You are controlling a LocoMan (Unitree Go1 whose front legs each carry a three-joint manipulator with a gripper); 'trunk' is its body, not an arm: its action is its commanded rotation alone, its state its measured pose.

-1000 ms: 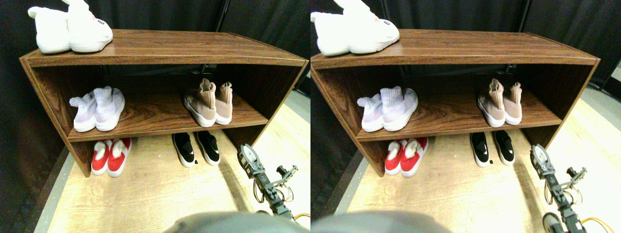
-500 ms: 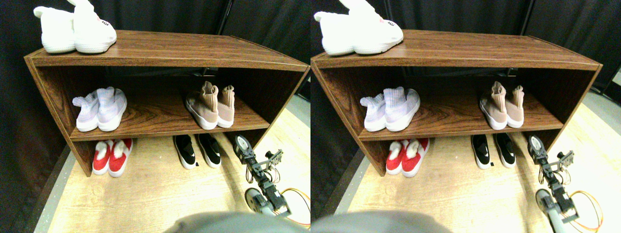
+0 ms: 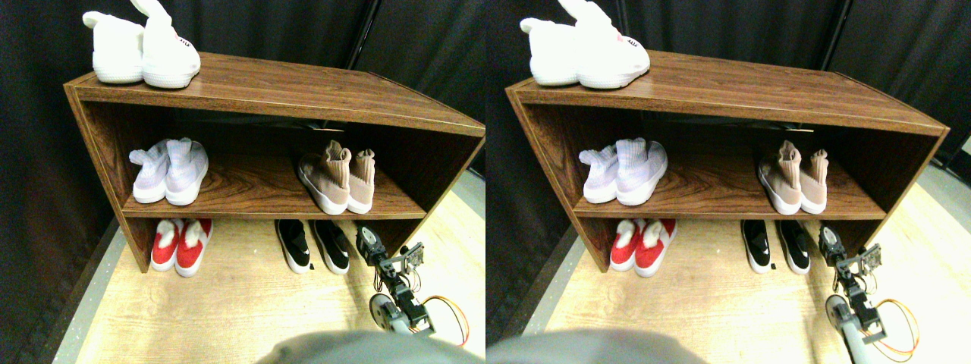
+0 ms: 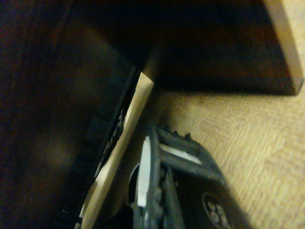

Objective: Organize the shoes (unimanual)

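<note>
The shoes stand in pairs in and around a brown wooden shelf (image 3: 265, 87). Tan knit sneakers (image 3: 337, 178) sit on the right of the middle board, and pale lavender knit ones (image 3: 168, 171) on its left. On the floor under the board are black slip-ons (image 3: 312, 244) and, further left, red shoes (image 3: 180, 244). My right gripper (image 3: 369, 243) hovers low over the floor just right of the black slip-ons, apart from them, beside the shelf's right side panel. The wrist view shows only dark wood, a pale edge strip (image 4: 126, 143) and floor past the jaw frame.
White fluffy slippers (image 3: 144, 49) rest on the shelf's top at its left end. Black curtains (image 3: 303, 26) hang behind. The light wood floor (image 3: 227, 303) spreads in front of the shelf. An orange cable (image 3: 451, 311) loops beside my arm (image 3: 398, 303).
The whole view has shifted, so the camera moved. My right gripper has gone forward and left, ending closer to the black slip-ons and the shelf's lower right opening. The shoes stay put.
</note>
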